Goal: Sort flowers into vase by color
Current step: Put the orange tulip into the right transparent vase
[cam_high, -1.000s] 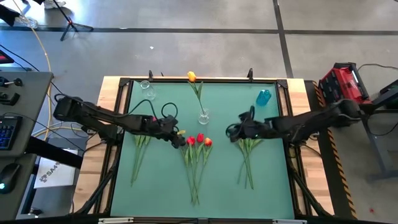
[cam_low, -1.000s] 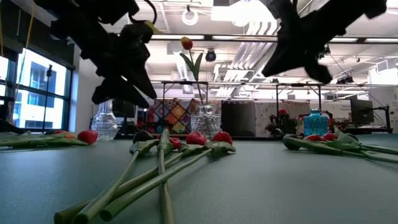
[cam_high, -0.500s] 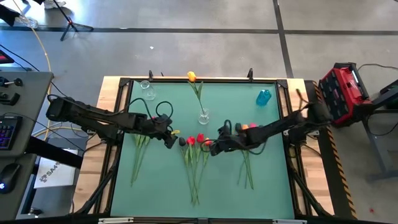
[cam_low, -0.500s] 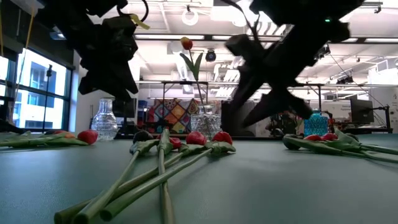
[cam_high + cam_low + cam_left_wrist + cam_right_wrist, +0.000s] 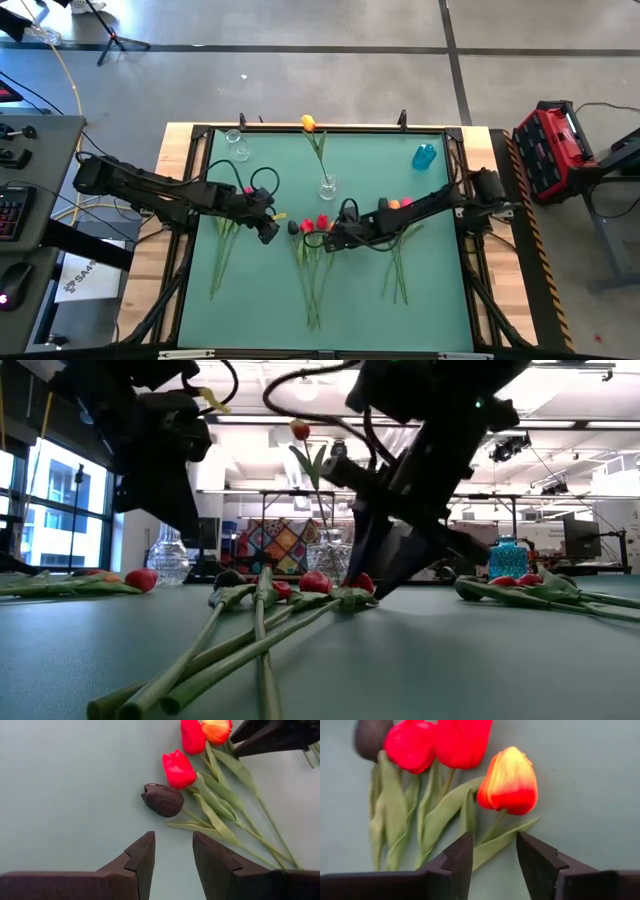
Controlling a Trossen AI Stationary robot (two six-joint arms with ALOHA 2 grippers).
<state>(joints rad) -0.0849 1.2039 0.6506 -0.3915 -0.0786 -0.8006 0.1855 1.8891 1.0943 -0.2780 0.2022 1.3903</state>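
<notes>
High view: one orange tulip (image 5: 308,123) vased; you've right gripper (image 5: 328,239) open over orange-red tulip (image 5: 509,781); rest unsorted.

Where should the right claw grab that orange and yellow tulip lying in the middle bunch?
Grip the orange tulip on its stem just below the head, coming from above with the open right claw straddling it. The stem lies flat and thin; the head would crush.

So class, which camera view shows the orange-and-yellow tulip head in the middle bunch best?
The right wrist view: the orange-and-yellow tulip head is whole and clear, just ahead of the open right gripper. The left wrist view shows only part of it; in the high and low views the arm mostly covers it.
</notes>
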